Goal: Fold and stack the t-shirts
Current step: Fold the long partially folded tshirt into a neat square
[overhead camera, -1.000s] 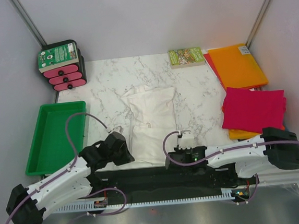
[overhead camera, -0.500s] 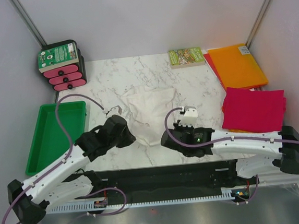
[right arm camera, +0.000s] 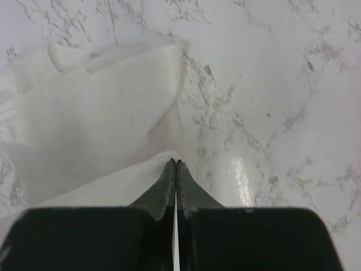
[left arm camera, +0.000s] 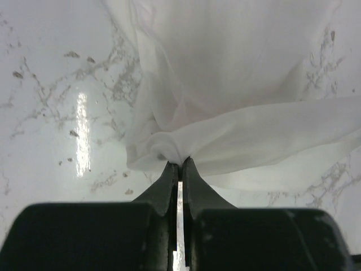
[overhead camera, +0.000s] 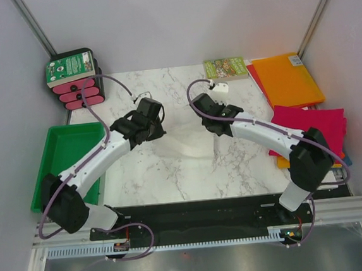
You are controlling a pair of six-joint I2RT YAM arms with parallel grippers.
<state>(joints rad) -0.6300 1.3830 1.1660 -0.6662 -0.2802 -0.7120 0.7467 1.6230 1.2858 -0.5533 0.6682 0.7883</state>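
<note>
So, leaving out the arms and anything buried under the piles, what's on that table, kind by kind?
T-shirts: 3 (white t-shirt, magenta t-shirt, orange t-shirt)
Books: 2 (green-covered book, green-and-yellow book)
Trays: 1 (green tray)
Boxes: 1 (black box with pink fronts)
Total: 7

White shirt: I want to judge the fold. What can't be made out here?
Left wrist: shirt runs off top and right edges; left gripper covers the pinched bit.
Right wrist: shirt cut off at left edge, behind right gripper below.
Top view: outline lost against pale marble.
</note>
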